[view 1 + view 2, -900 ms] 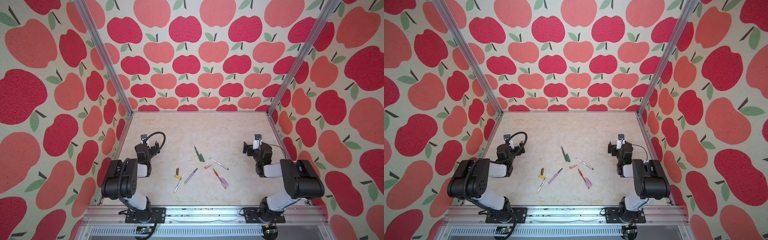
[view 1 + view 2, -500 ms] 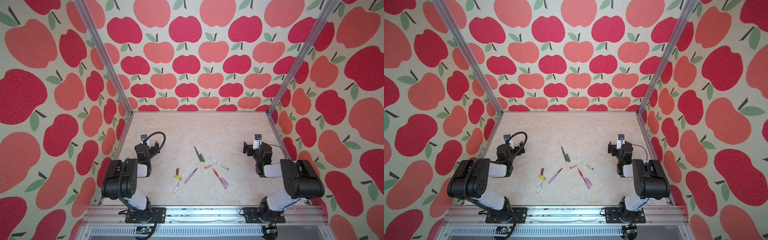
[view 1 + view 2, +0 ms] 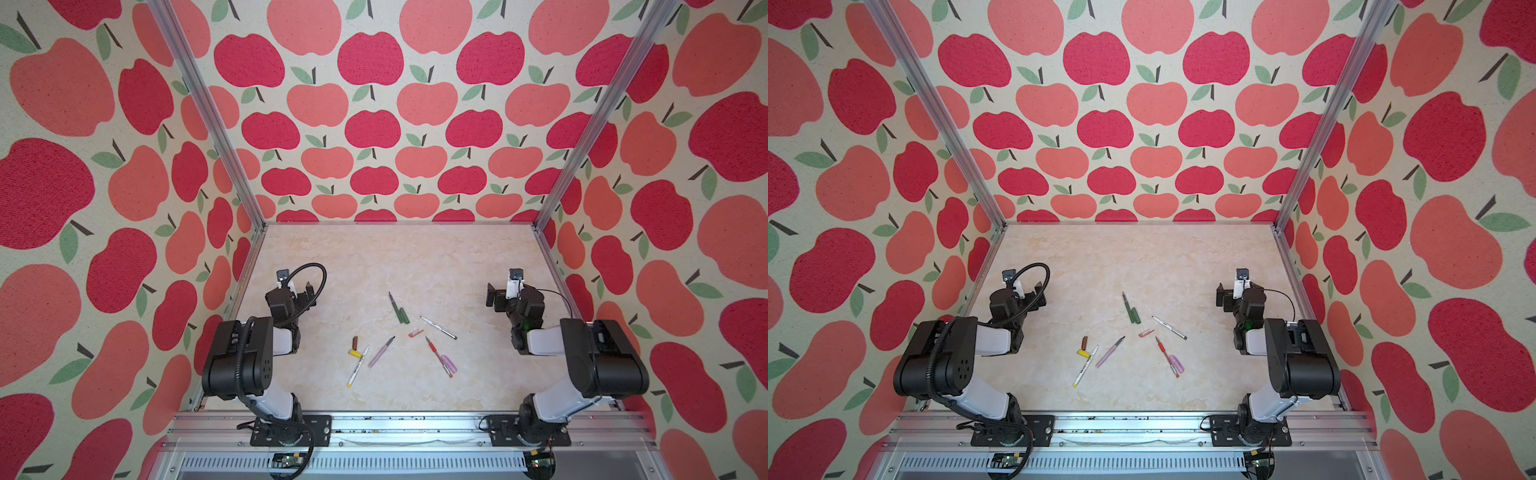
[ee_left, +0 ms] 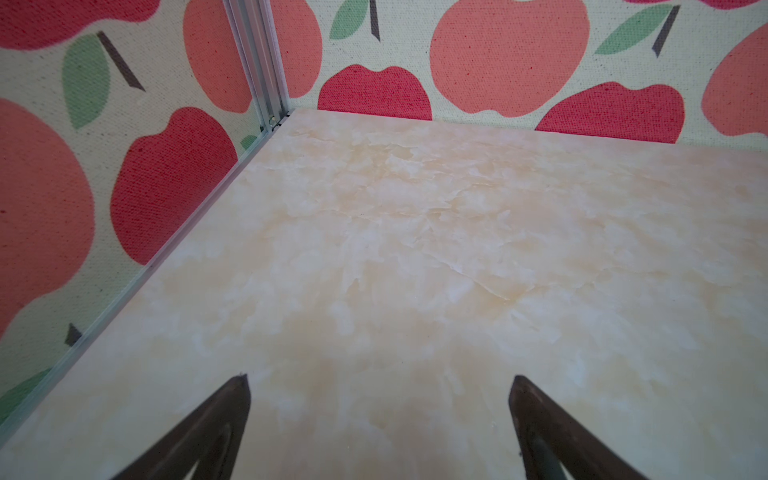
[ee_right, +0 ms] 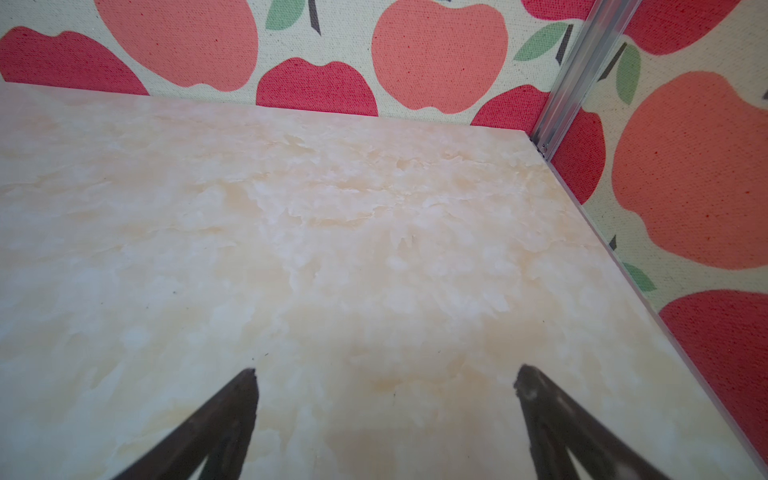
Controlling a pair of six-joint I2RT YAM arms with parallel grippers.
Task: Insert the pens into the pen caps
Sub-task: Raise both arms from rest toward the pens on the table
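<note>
The left end effector [image 4: 379, 380] hangs wide and empty near the table [image 3: 374, 257] edge; pens [image 3: 381, 351] and caps [image 3: 355, 342] lie scattered mid-table, all uncapped; the right end effector [image 5: 386, 374] is equally wide and empty. Crowded pieces risk being knocked aside, and round pens may roll from a pinch.

The table [image 3: 395, 257] is bare toward the back wall [image 3: 374, 124], free to cross. Pens [image 3: 438, 328] and caps [image 3: 355, 342] lie scattered mid-table, with narrow gaps between them

Five uncapped pens [image 3: 380, 352] and five short loose caps [image 3: 449, 363], flat, scattered across the middle tabletop [image 3: 374, 257]
</note>
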